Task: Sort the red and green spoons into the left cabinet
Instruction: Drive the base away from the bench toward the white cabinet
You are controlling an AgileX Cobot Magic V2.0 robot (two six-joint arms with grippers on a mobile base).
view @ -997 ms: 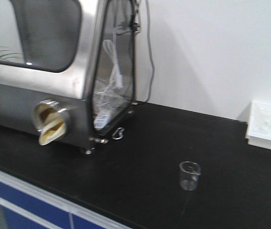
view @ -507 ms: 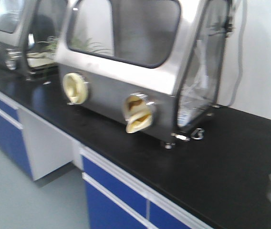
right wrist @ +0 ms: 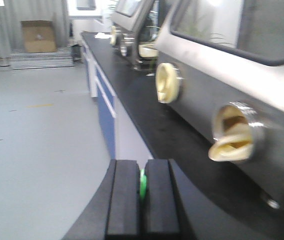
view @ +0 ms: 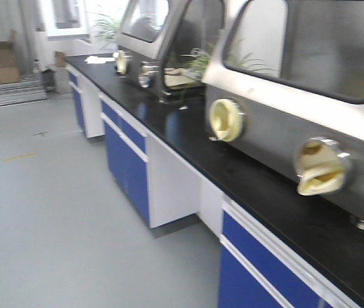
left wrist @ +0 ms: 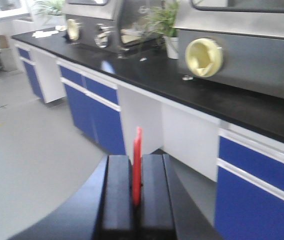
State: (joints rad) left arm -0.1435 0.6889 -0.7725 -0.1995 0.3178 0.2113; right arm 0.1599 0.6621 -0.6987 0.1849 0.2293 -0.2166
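Left pincer (left wrist: 137,160) pinches the red spoon (left wrist: 138,144), right pincer (right wrist: 142,164) pinches the green spoon (right wrist: 143,184) with only a sliver showing, left cabinet not in view, so a jolt driving past the bench (view: 188,136) could slip either thin handle loose.

Red spoon (left wrist: 138,150): only short red strip shows, clamped in left end effector (left wrist: 137,159); rest hidden, bowl or handle end cannot tell.
Green spoon (right wrist: 143,184): thin sliver in right end effector (right wrist: 143,162), remainder hidden; front view shows green tip cut off at right edge.
Nearest glove box (view: 310,96): cropped top and right.
Items at far end of table (view: 169,122): blurred, unidentifiable.
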